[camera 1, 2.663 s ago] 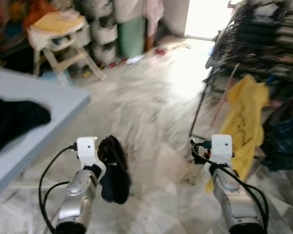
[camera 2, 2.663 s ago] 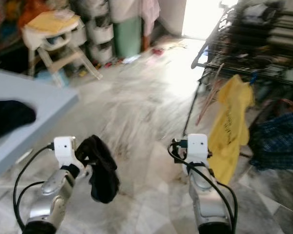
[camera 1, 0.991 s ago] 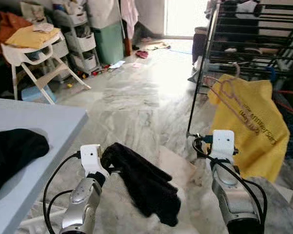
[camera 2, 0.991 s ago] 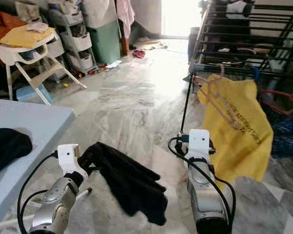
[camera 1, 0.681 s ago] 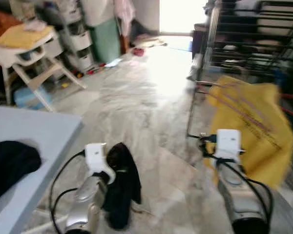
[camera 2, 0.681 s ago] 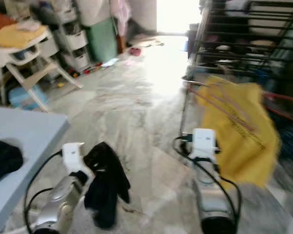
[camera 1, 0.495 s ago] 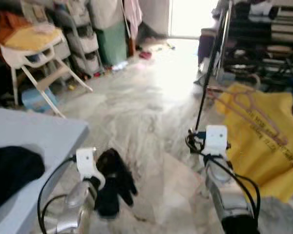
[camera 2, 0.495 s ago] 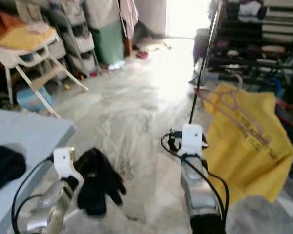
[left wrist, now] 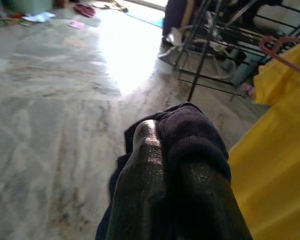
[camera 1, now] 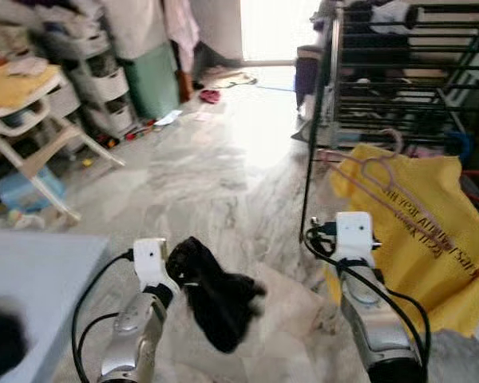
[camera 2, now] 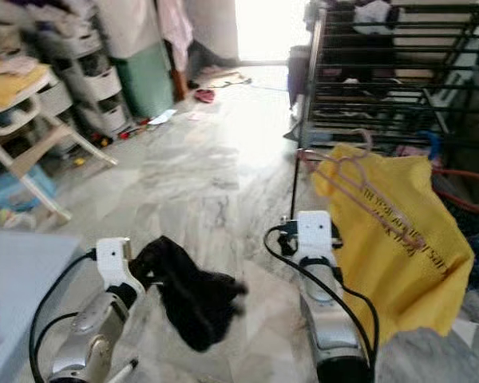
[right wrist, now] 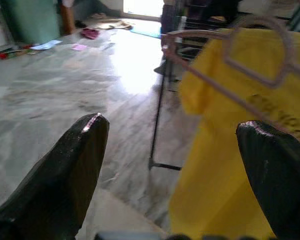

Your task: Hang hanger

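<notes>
A pink hanger [camera 1: 393,185] carries a yellow shirt [camera 1: 431,239] and leans tilted against the black drying rack [camera 1: 399,64], just right of my right arm. My right gripper [right wrist: 172,125] is open with nothing between its fingers, and the hanger [right wrist: 215,85] and shirt lie a little ahead of it. My left gripper [left wrist: 167,130] is shut on a black garment [camera 1: 219,307] that dangles over the marble floor; the cloth covers one finger.
A white high chair [camera 1: 24,120], storage drawers [camera 1: 96,72] and a green bin [camera 1: 152,80] line the far left. A grey table [camera 1: 40,279] corner sits at my near left. Small litter lies on the floor near the bright doorway.
The whole picture has shifted, so the camera has moved; the rack and the yellow shirt now look nearer. The black garment has swung out to the right under my left gripper.
</notes>
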`<state>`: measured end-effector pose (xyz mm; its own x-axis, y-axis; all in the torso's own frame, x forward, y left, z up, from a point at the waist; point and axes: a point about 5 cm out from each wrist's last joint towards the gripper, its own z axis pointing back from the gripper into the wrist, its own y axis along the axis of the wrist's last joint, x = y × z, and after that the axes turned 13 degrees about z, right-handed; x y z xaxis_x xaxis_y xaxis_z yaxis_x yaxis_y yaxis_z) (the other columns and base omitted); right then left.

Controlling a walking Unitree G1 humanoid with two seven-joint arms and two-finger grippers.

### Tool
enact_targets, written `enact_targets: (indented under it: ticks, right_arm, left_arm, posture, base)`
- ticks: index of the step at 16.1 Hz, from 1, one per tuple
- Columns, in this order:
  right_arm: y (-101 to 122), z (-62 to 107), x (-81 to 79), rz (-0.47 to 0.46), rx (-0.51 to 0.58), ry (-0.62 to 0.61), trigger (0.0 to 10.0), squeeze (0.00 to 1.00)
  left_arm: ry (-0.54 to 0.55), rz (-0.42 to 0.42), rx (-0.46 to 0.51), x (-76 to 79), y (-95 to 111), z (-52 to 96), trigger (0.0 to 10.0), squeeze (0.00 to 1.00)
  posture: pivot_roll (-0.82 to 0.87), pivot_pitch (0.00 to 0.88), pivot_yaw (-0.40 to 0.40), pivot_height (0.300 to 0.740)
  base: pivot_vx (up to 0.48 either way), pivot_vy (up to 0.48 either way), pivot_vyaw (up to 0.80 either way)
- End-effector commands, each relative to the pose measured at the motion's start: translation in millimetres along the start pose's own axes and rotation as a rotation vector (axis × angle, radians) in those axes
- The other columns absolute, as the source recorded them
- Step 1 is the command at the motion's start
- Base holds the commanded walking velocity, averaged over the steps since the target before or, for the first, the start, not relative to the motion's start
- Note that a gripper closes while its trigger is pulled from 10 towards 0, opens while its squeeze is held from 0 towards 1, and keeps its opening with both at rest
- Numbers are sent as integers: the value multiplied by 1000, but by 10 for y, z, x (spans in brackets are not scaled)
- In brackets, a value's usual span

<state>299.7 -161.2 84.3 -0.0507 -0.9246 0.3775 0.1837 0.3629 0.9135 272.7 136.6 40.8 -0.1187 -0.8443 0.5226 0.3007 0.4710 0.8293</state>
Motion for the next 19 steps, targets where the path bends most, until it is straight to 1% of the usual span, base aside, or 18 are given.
enact_targets:
  ticks: [1,3,4,7,8,10,13,16,17,18,19]
  right_arm:
    - [94,-3,64,8,28,-15,10000,0]
    - [122,24,83,8,42,-19,10000,0]
    - [94,49,86,35,44,-15,10000,0]
    - [33,127,93,56,35,-9,10000,0]
    - [43,152,94,41,29,-7,10000,0]
    - [80,181,89,30,35,-3,10000,0]
    - [83,180,95,32,35,-2,10000,0]
    - [105,166,95,48,42,11,10000,0]
    - [118,161,86,54,46,18,10000,0]
    - [133,156,74,70,55,27,10000,0]
    - [141,155,65,72,58,29,10000,0]
  left_arm:
    - [-35,-10,8,80,35,-37,10000,0]
    - [-15,-7,-6,72,26,-39,10000,0]
    - [-22,21,6,86,32,-41,10000,0]
    - [-34,22,0,97,22,-36,10000,0]
    - [-37,24,-2,104,18,-35,10000,0]
    - [-40,26,-6,111,20,-44,10000,0]
    - [-39,26,-9,111,19,-47,10000,0]
    - [-27,25,-9,88,15,-41,10000,0]
    - [-13,53,7,75,25,-36,10000,0]
    - [-13,50,4,71,29,-39,10000,0]
    - [-14,65,8,70,36,-40,10000,0]
  posture:
    - [-159,0,93,740]
    - [-162,0,92,740]
    - [-170,0,93,740]
    - [-176,0,92,740]
    - [-177,0,93,740]
    - [-180,0,93,740]
    - [-180,0,92,740]
    - [-177,0,89,740]
    - [-173,0,88,740]
    - [-172,0,88,740]
    - [-171,0,89,740]
  base:
    - [360,0,0]
    - [165,0,0]
    - [0,0,0]
    - [0,0,0]
    - [0,-244,0]
    - [0,-364,759]
    - [0,-420,613]
    - [0,-348,0]
    - [0,0,0]
    - [0,0,0]
    - [0,0,0]
